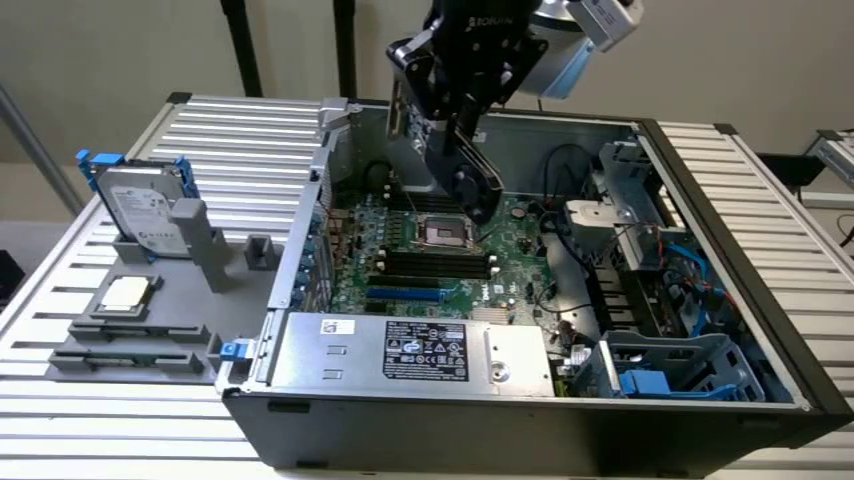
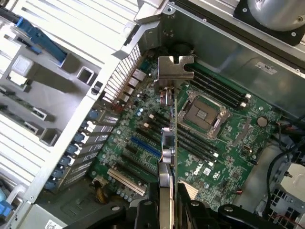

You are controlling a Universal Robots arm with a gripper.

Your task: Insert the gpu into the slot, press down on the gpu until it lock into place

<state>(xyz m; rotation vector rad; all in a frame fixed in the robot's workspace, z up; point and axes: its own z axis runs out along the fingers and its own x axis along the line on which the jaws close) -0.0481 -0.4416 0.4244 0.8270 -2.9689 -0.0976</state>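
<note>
On the ribbed metal worktop point(image 1: 80, 400), at the exterior view's left, a hard drive point(image 1: 140, 215) with blue rails stands in a grey holder point(image 1: 200, 240). Next to it the open computer case point(image 1: 534, 430) lies on its side before a plain beige wall point(image 1: 107, 50). Above its motherboard point(image 1: 514, 265), the claw point(image 1: 447, 115) is clenched on the gpu point(image 1: 470, 175), which hangs tilted in the air, apart from the blue slot point(image 1: 407, 294).

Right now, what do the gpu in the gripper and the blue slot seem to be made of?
The gpu looks covered in matte black plastic. Its end bracket looks like thin silvery sheet metal, going by its pale sheen and crisp notches. The slot looks like moulded bright-blue plastic, evenly coloured, probably not metal.
</note>
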